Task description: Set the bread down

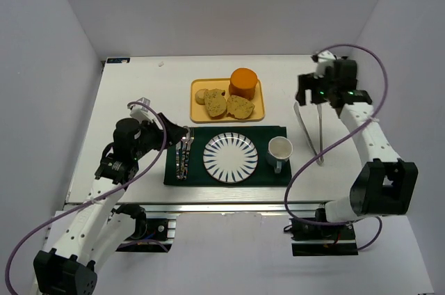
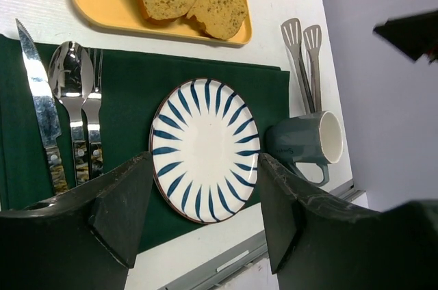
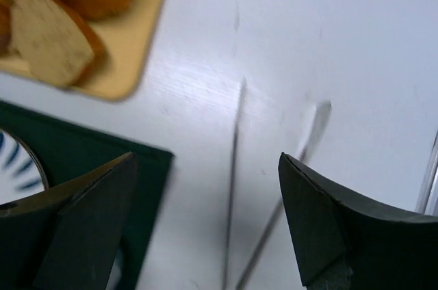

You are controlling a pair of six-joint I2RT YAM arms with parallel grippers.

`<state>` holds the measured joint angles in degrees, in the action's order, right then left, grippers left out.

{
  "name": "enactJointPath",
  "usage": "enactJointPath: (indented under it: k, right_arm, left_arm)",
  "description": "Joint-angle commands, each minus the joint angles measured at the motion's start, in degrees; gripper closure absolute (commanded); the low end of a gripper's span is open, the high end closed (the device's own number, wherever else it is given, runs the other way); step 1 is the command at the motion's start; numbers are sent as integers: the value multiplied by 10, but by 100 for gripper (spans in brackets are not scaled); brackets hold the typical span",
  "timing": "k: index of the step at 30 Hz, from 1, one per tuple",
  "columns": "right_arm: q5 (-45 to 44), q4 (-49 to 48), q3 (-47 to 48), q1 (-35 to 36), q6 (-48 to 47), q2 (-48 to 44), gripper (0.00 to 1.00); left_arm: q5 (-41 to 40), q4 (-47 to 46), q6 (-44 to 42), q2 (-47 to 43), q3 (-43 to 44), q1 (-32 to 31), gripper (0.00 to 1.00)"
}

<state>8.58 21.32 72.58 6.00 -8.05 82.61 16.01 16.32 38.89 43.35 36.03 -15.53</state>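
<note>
Both jaws: spread wide, holding nothing.
Bread (image 1: 240, 107): on tray (image 1: 199, 113), touching other slice (image 1: 215, 102).
Risk: we reckon a pinch could catch the other slice or drag both.

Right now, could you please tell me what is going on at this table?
Nothing is held yet. The bread lies on the yellow tray beside another slice, and the striped plate is bare. The left gripper hovers over the green mat, jaws open; the right gripper hangs above the tongs, jaws open too.
</note>
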Motion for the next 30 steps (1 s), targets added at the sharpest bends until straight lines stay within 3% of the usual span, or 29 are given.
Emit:
enactJointPath:
  k: [1, 2, 6, 8, 10, 11, 12, 18, 23, 30]
  right_arm:
    - [166, 29, -38, -100, -123, -56, 13]
    - [188, 40, -66, -127, -148, -67, 19]
    - [159, 44, -138, -176, -190, -89, 94]
    - [142, 39, -168, -181, -202, -92, 88]
    - [131, 33, -203, -181, -203, -94, 25]
    - [128, 29, -211, -181, -203, -92, 25]
    - [126, 22, -225, -181, -200, -90, 11]
    - [114, -18, -260, -179, -182, -48, 11]
    - [30, -84, -270, -147, -152, 10, 11]
    - [7, -129, -265, -119, -141, 66, 13]
  left_arm:
    - [22, -37, -10, 12, 13, 1, 29]
    - [24, -47, -10, 15, 11, 1, 29]
    - [37, -64, -13, 35, 11, 1, 32]
    - [40, -66, -17, 42, 15, 1, 33]
    - [42, -68, -21, 47, 16, 1, 34]
    - [44, -70, -22, 47, 14, 1, 33]
    - [44, -72, -22, 47, 12, 1, 33]
    - [49, -75, -28, 57, 10, 1, 31]
    - [49, -68, -36, 65, 17, 1, 31]
    - [44, -56, -38, 64, 19, 1, 31]
